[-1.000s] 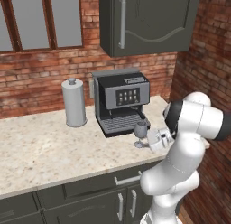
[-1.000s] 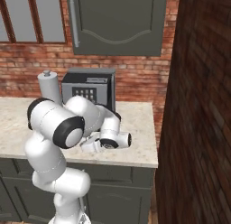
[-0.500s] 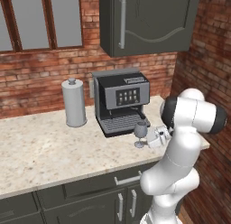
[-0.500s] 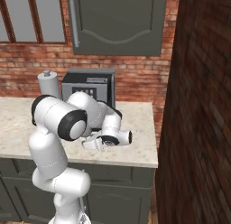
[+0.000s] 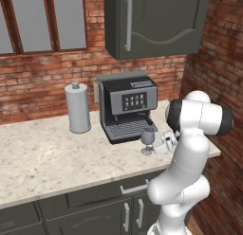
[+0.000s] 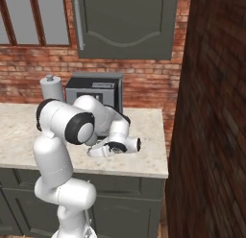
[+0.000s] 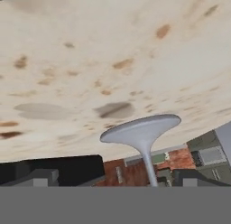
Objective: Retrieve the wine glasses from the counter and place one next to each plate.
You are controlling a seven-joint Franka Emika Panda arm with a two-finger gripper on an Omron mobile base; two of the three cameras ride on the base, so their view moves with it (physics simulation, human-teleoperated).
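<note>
While my gripper [image 5: 154,142] stands spread wide and empty, the small grey smoky stemmed wine glass [image 5: 148,140] stands upright just at its 9 o'clock, stem [image 7: 146,166] between my fingertips [image 7: 54,171]. Beige speckled stone counter [image 5: 42,158] lies open at 9 o'clock; black coffee machine [image 5: 127,106] sits close at 12.
</note>
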